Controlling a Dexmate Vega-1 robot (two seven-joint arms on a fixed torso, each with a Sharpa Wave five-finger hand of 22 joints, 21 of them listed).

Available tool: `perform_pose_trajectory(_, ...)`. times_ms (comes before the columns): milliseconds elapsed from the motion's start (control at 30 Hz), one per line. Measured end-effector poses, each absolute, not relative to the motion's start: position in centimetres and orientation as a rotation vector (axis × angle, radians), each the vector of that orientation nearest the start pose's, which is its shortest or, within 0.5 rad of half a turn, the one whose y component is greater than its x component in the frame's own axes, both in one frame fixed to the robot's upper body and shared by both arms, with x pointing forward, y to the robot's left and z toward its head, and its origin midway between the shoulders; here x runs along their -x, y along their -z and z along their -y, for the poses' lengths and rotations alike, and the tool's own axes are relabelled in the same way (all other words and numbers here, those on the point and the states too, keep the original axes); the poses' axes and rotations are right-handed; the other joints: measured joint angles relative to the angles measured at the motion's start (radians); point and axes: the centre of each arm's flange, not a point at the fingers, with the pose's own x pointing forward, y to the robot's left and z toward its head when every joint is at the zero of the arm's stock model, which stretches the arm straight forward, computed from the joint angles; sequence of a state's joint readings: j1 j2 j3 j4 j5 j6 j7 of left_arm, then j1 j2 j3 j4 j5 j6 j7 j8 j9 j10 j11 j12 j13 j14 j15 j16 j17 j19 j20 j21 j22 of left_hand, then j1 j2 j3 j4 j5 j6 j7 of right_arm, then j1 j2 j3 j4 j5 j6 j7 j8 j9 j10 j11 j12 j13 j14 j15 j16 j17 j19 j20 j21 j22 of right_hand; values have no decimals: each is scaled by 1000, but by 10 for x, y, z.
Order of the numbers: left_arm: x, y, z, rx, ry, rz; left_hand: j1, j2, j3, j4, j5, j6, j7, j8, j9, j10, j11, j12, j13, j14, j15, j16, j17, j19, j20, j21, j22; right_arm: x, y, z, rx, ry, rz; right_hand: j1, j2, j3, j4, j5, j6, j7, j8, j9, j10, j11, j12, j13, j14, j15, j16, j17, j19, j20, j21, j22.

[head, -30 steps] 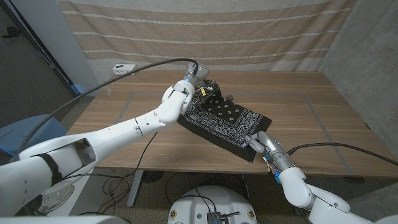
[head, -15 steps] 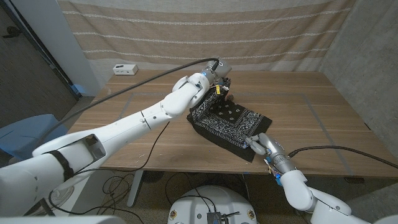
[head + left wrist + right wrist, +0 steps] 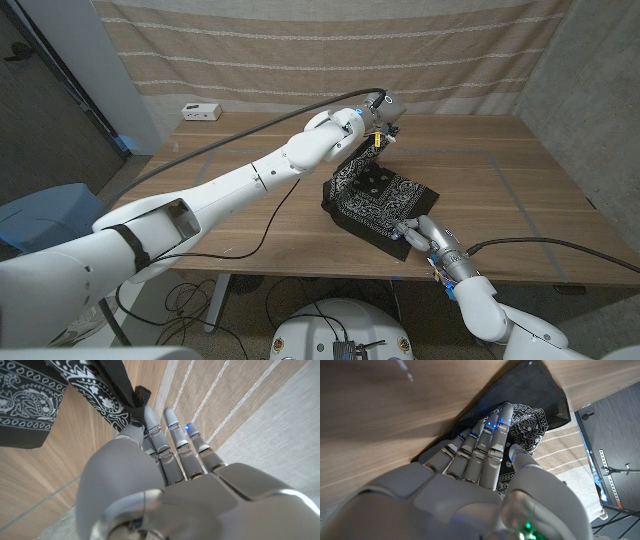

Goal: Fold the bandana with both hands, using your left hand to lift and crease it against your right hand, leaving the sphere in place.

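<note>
A black bandana [image 3: 378, 196] with white paisley print lies on the wooden table [image 3: 250, 215], right of centre. My left hand [image 3: 379, 109] holds its far edge lifted above the table, so the cloth hangs down from the hand. In the left wrist view, the thumb and a finger of that hand [image 3: 150, 460] pinch a dark fold of the bandana [image 3: 117, 390]. My right hand [image 3: 421, 232] rests with straight fingers on the bandana's near corner by the table's front edge. The right wrist view shows its fingertips [image 3: 492, 425] lying on the black cloth [image 3: 540, 395].
A small white box [image 3: 201, 111] sits at the table's far left corner. A striped curtain [image 3: 320, 50] hangs behind the table. A black cable [image 3: 230, 135] runs along my left arm, which spans the table's left half.
My left hand has carried the lifted bandana edge to the right and farther back, drawing the cloth's left part up and over. The right hand has stayed on the near corner.
</note>
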State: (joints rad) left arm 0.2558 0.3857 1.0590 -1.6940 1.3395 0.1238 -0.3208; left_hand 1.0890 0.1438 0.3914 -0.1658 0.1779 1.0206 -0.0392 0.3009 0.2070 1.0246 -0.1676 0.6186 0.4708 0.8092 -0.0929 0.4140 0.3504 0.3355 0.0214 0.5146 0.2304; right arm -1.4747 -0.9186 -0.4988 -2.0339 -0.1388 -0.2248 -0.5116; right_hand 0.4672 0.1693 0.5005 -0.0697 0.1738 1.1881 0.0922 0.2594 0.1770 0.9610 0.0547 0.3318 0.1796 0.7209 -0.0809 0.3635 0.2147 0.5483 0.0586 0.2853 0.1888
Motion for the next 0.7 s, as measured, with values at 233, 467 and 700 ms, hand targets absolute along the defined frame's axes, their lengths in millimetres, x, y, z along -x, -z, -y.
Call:
perform_pose_trajectory(233,-533,-126,90,-2186,-18,1177,0,0,-4,4,5,9,2,-4,0,1,-1,0,5,0,0,-4,0,0,0,0,5,-474,223,241,900,-27,371,2,2,2,-6,0,0,0,-5,0,0,0,-7,2,-5,-5,-2,0,0,0,0,-1)
perform_pose_trajectory(467,-530,-114,112,-2203,112,1225,0,0,-4,4,5,9,2,-8,0,1,-1,7,12,0,0,-8,0,0,0,8,4,-475,222,240,885,-30,381,2,2,-1,-9,0,0,0,-5,0,0,0,-11,2,-11,0,-2,0,0,0,0,-1)
perform_pose_trajectory(700,-529,-101,126,-2226,212,1242,0,0,-4,4,5,14,4,-12,0,0,-1,7,19,0,0,-12,0,-4,4,8,4,-476,223,243,878,-24,383,2,2,-2,-10,0,0,0,-12,0,0,0,-11,2,-11,0,-2,2,0,0,1,0)
